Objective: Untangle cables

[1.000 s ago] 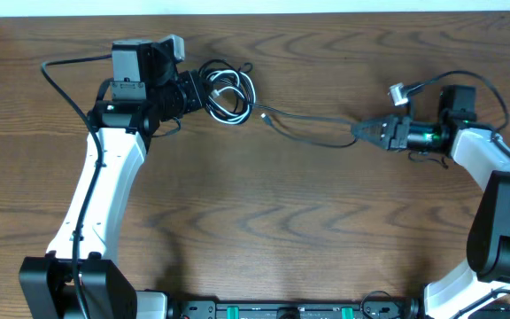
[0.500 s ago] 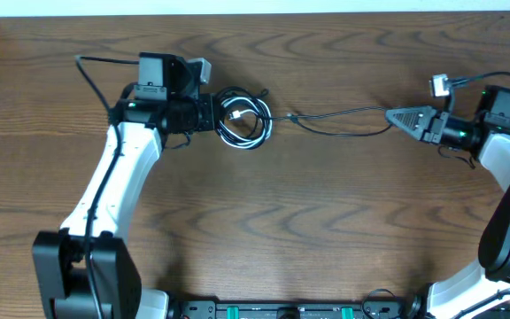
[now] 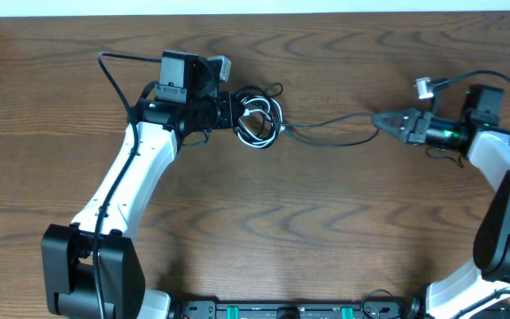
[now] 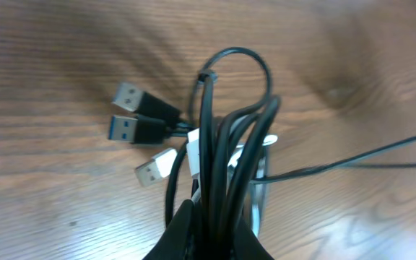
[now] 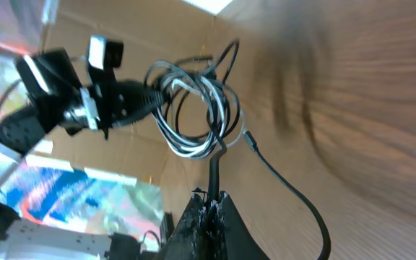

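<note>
Cables [image 3: 257, 120] first. On the overhead they sit as one tight coil right at the tips of the left jaws, which are closed on the bunch. One black cord [image 3: 321, 126] leads out of the coil across the bench [image 3: 255, 230] to the right jaws, well apart from the left pair and pinched shut on that cord. There's slack in it, sagging in a shallow bow between the two. I can't tell from here whether the coil rests on the bench or hangs just off it.

Over to the left wrist. The cables [image 4: 226, 144] rise straight out from between my closed jaws, several black strands with a white one tucked among them. Three plugs fan out beyond the tips, to their left: a black plug [image 4: 139, 101], a blue-tongued plug [image 4: 132, 130] and a white plug [image 4: 154, 170]. The black cord [image 4: 352, 162] leaves to the right.

Right wrist now, and it's blurry. The black cord [image 5: 214, 173] comes straight out of the shut tips toward the coil [image 5: 193, 115] ahead, and a slack run curves off to their right.

My read is that I'm bringing one cord back toward the coil. To draw it free I'd hold the left jaws firm and take the right jaws away slowly along the cord's own line. I'd watch those plugs for snagging. If the coil cinches instead of feeding out, I'd stop and ease off.
</note>
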Robot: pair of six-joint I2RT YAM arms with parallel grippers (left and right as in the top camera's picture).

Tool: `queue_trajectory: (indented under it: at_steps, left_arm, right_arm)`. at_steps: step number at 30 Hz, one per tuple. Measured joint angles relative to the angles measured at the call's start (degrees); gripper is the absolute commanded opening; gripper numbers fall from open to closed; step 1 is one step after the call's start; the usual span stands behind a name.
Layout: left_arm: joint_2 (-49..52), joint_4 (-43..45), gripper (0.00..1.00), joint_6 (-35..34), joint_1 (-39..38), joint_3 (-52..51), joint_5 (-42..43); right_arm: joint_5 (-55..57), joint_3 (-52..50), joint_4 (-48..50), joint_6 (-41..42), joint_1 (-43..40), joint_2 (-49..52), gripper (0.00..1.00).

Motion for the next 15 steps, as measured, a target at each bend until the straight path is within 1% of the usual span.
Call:
queue_trajectory:
  at_steps: [8,13,15]
  left_arm:
    - [0.0,0.2,0.07,-2.9,-4.4,0.0,2.2]
    - [0.0,0.3,0.08,-4.2,-6.4,0.0,3.3]
    - [0.0,1.2,0.07,-5.9,-6.5,0.0,3.6]
  right_arm:
    - [3.4,0.0,3.5,0.2,9.9,0.0,0.01]
    - [7.7,0.0,4.9,2.9,14.5,0.0,0.01]
    - [8.7,0.0,5.5,3.6,16.3,0.0,0.01]
